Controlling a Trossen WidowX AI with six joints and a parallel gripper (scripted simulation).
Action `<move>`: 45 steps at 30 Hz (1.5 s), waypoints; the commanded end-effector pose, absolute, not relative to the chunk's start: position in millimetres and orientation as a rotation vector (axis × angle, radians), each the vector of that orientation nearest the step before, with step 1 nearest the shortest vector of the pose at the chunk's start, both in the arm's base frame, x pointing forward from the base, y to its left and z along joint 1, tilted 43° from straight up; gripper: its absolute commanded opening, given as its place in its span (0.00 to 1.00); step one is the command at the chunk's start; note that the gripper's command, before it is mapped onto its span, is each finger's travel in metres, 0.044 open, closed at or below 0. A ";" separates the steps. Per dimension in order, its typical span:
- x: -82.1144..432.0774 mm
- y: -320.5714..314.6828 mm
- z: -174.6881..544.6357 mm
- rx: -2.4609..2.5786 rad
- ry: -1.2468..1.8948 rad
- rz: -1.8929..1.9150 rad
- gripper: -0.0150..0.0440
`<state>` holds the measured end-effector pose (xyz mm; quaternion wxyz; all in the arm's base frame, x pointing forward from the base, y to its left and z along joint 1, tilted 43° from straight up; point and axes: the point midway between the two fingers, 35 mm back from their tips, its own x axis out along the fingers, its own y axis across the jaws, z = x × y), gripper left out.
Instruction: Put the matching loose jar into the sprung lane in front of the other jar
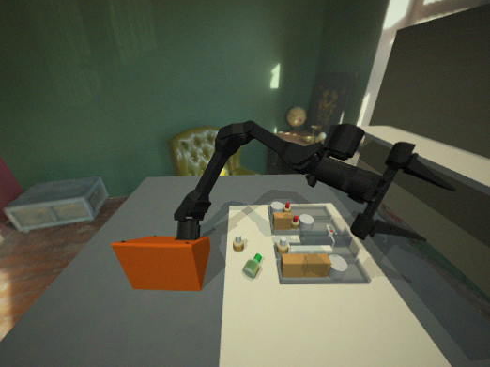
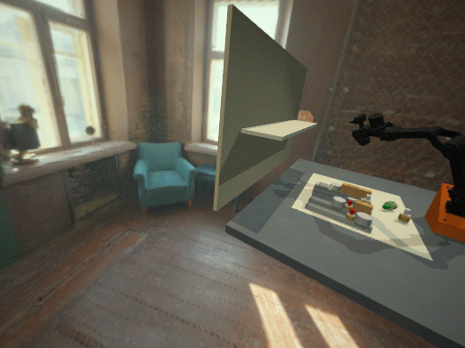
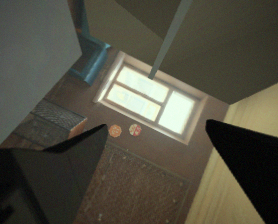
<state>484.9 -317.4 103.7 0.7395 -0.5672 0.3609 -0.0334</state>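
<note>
A loose amber jar with a white cap [image 1: 238, 243] [image 2: 404, 216] stands upright on the cream mat [image 1: 263, 322]. A similar white-capped jar [image 1: 282, 246] [image 2: 368, 198] stands at the near-base end of a lane in the grey tray [image 1: 324, 282]. A pale strip runs behind it; the pusher plate and front stop are too small to tell. A green jar [image 1: 252, 267] [image 2: 390, 206] lies on its side on the mat. My gripper [image 1: 439, 214] [image 2: 356, 131] [image 3: 155, 126] is open and empty, held high past the tray's far side, away from the jars.
Tan blocks [image 1: 305, 266] [image 1: 282, 221], white cylinders [image 1: 337, 267] [image 1: 306, 221] and red-capped jars [image 1: 295, 222] [image 1: 287, 207] stand in the tray's other lanes. An upright panel [image 2: 263, 87] with a shelf [image 2: 282, 129] rises beyond the table. The orange base [image 1: 160, 266] is left of the mat.
</note>
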 end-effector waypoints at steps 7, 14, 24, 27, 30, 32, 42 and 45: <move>411.3 -193.1 61.2 -0.725 0.906 0.287 1.00; 327.7 -109.0 40.6 -0.294 1.075 0.472 1.00; 198.0 0.9 48.4 0.375 1.377 0.604 1.00; 169.9 22.5 55.5 0.531 1.454 0.610 1.00; 165.9 28.5 60.2 0.543 1.459 0.610 1.00; 165.9 28.5 60.2 0.543 1.459 0.610 1.00; 165.9 51.4 36.0 0.543 1.458 0.611 1.00; 166.1 58.9 28.0 0.544 1.458 0.611 1.00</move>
